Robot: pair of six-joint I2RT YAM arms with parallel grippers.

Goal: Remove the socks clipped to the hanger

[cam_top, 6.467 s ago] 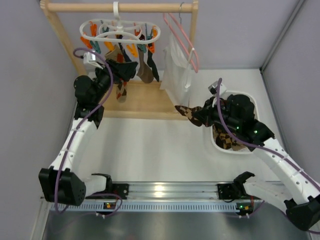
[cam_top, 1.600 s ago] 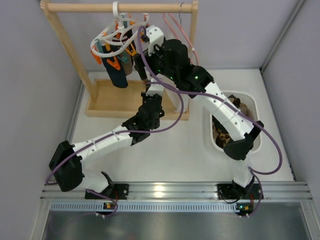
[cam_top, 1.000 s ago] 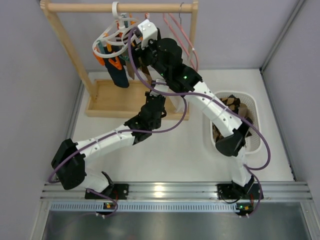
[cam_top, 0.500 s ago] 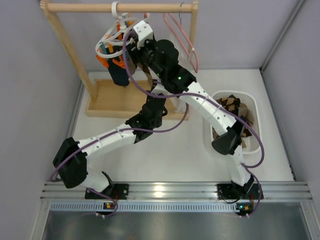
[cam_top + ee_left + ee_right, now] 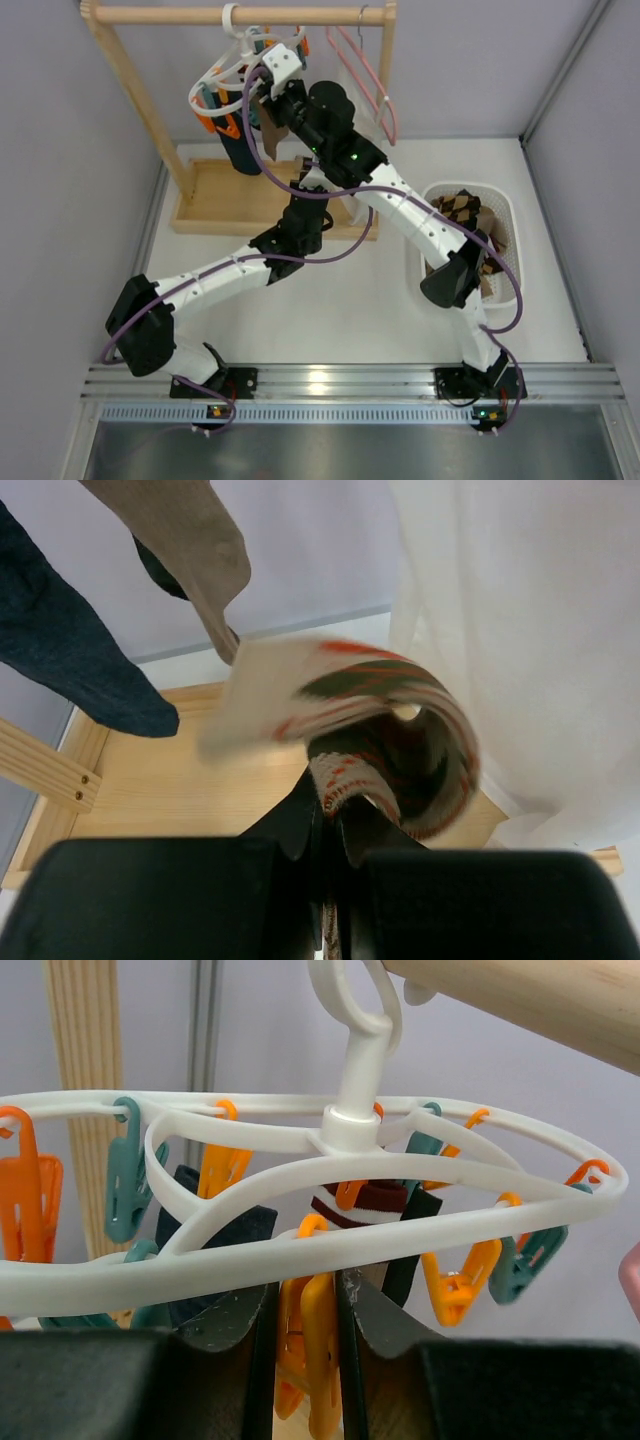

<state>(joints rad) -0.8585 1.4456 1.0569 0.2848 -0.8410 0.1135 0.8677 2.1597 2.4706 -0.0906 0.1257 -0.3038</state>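
The hanger [image 5: 350, 1120] hangs by its hook from the rail of the wooden rack [image 5: 150, 14], left of the rail's middle. The right wrist view shows its make: a white plastic oval ring with inner ribs, and orange and teal clothespins dangling all round it. There its long axis runs across the view, nearly level, with the hook upright. The overhead view shows the oval slanted instead, its long axis running from under the rail's middle down toward the rack's left post. A maroon-and-white striped cuff [image 5: 362, 1200] is pegged under the hub, a detail neither other view gives. The dark sock [image 5: 70, 650] and the grey-brown sock [image 5: 185, 530] hang lengthwise, toes toward the rack's base board. The right gripper [image 5: 305, 1330], just under the rail, has its jaws clamped on an orange clothespin [image 5: 318, 1360]. The left wrist view shows the left gripper [image 5: 325, 830], low over the base board. Its jaws are pressed together on a curled striped sock [image 5: 400, 680], cream with red and dark bands, blurred. Whether that sock is pegged above cannot be told. A white garment [image 5: 520, 630] hangs toward the rack's right post, below a pink wire hanger [image 5: 365, 70]. Well right of the rack stands a white basket [image 5: 515, 240] holding argyle socks [image 5: 460, 207].
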